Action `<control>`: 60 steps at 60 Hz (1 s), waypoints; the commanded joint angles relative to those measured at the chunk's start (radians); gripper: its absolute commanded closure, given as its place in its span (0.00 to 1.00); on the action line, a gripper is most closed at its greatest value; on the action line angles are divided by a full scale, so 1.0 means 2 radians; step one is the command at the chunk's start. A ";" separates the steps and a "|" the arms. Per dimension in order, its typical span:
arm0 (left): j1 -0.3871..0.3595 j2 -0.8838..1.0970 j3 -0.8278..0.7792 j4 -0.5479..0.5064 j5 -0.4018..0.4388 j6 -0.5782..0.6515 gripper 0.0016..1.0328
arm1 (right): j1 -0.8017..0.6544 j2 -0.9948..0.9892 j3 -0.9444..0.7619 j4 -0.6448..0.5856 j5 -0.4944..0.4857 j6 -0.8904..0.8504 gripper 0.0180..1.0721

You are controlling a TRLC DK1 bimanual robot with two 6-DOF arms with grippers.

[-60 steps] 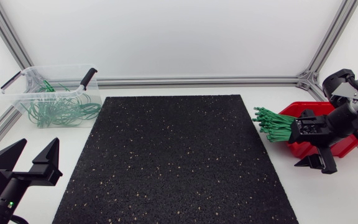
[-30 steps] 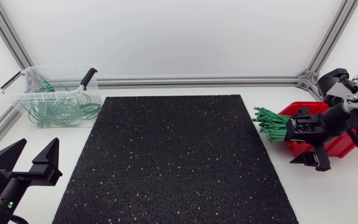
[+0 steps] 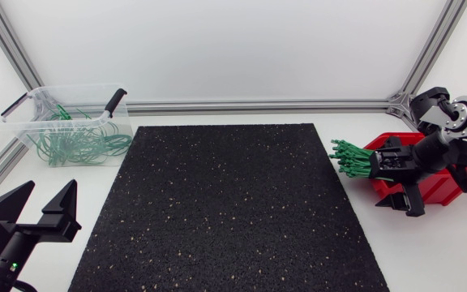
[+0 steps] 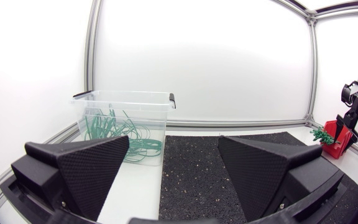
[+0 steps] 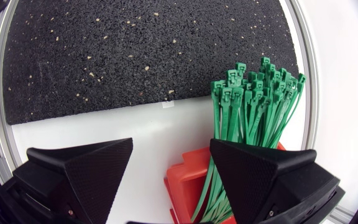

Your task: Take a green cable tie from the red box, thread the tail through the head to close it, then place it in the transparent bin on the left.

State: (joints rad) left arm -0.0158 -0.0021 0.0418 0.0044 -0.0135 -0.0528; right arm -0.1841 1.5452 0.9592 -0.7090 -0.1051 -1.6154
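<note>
Your right end effector (image 3: 402,204) (image 5: 171,146): released, fingers spread wide, hanging over the mat-side rim of the red box (image 3: 448,182) (image 5: 185,180). One finger sits above the box, the other above bare table (image 3: 428,251). The green ties (image 3: 353,161) (image 5: 247,106) lie bundled in the box, heads fanning out past its rim toward the mat (image 3: 225,203), just ahead of the finger that is over the box. Your left end effector (image 3: 49,188) (image 4: 174,140): also released, raised over the table's near left corner, well apart from the ties. The bin (image 3: 31,101) (image 4: 126,96) stands at far left beside the mat, with looped ties (image 3: 79,142) inside.
</note>
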 commanded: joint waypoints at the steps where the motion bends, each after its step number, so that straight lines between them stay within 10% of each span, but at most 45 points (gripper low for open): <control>1: -0.002 0.002 -0.019 -0.013 -0.002 -0.009 0.03 | 0.003 0.007 0.013 0.001 0.003 0.008 0.14; 60: -0.004 0.003 -0.019 -0.014 -0.002 -0.009 0.03 | 0.004 -0.017 -0.062 0.013 0.016 -0.004 0.19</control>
State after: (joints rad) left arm -0.0227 -0.0021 0.0418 0.0040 -0.0135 -0.0532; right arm -0.1841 1.5410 0.8768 -0.6800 -0.0803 -1.6016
